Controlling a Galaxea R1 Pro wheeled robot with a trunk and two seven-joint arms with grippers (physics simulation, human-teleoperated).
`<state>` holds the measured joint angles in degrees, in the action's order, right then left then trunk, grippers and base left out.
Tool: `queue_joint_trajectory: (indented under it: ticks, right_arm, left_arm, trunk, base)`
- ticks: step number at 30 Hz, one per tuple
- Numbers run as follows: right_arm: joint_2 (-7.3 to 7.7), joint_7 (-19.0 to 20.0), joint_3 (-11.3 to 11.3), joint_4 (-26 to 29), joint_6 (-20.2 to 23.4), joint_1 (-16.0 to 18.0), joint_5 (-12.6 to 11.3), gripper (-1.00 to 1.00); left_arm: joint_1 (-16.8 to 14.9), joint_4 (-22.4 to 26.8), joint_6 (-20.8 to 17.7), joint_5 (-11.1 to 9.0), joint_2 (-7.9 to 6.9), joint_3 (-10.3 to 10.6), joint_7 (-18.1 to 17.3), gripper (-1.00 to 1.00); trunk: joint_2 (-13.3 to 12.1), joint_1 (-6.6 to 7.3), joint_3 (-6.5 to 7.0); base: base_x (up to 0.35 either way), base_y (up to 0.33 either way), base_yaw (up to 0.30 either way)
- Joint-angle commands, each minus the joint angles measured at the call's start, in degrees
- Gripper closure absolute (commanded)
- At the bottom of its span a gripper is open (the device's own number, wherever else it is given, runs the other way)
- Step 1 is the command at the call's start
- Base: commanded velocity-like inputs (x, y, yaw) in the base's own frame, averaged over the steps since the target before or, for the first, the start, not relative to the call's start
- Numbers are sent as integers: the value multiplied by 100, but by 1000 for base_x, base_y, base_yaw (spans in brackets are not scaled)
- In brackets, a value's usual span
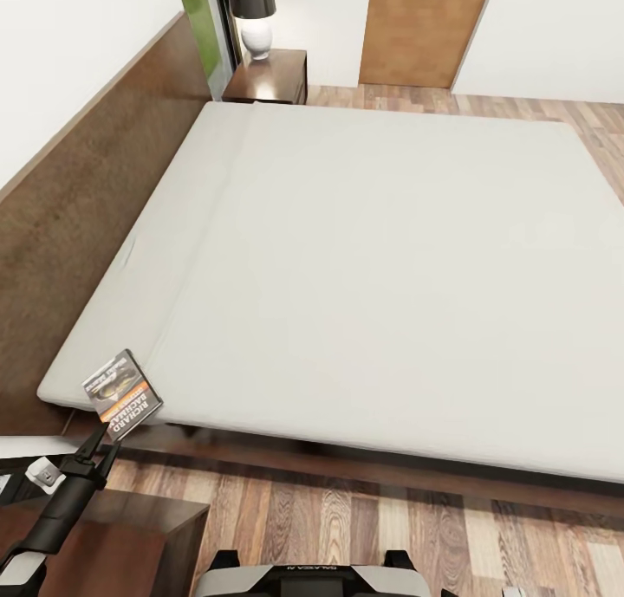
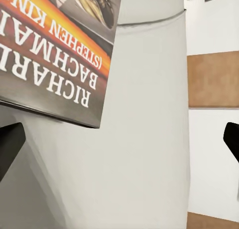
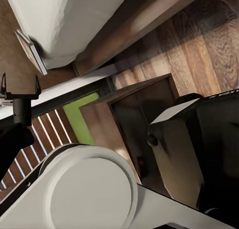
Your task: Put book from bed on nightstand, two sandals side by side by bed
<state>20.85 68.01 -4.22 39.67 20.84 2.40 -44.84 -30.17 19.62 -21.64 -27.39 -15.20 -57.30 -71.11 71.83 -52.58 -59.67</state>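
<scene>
The book (image 1: 122, 395) lies on the bed (image 1: 373, 276) at the near left corner of the pale mattress, its orange band and white lettering facing up. My left gripper (image 1: 102, 448) is open just short of the book's near edge, over the bed frame. In the left wrist view the book (image 2: 55, 49) is close ahead, and the gripper (image 2: 119, 144) has its dark fingertips (image 2: 10, 144) spread wide with nothing between them. The right wrist view catches the book's edge (image 3: 31, 52) at the mattress corner. One nightstand (image 1: 130, 528) stands under my left arm, another (image 1: 269, 75) at the bed's far side. The sandals are out of view.
A lamp (image 1: 253, 12) with a black shade stands on the far nightstand. The dark wooden headboard (image 1: 87, 207) runs along the left wall. Wood-plank floor (image 1: 390, 528) lies between my base and the bed, and a brown door (image 1: 425, 25) is in the far wall.
</scene>
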Motion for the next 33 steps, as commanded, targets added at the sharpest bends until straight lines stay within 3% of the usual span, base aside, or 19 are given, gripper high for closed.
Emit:
queue_joint_trajectory:
  ticks: [1, 9, 23, 33]
  right_arm:
    - [7, 2, -26, -2, 55, 4, -60, -100]
    - [7, 2, -26, -3, 53, 3, -60, -100]
    - [7, 2, -26, -3, 56, 4, -60, -100]
    - [7, 2, -26, -3, 52, 3, -60, -100]
  left_arm:
    - [-2, -2, -60, -12, 0, -9, -17, -100]
    - [-3, -2, -60, -14, 0, -9, -17, -100]
    - [0, -2, -60, -15, 0, -9, -17, -100]
    - [-2, -2, -60, -17, 0, -9, -17, -100]
  trunk:
    - [2, 0, -2]
    - [323, -176, -146]
    - [323, -176, -146]
    - [724, -395, -326]
  base:
    - [0, 0, 0]
    - [0, 0, 0]
    - [0, 0, 0]
    - [0, 0, 0]
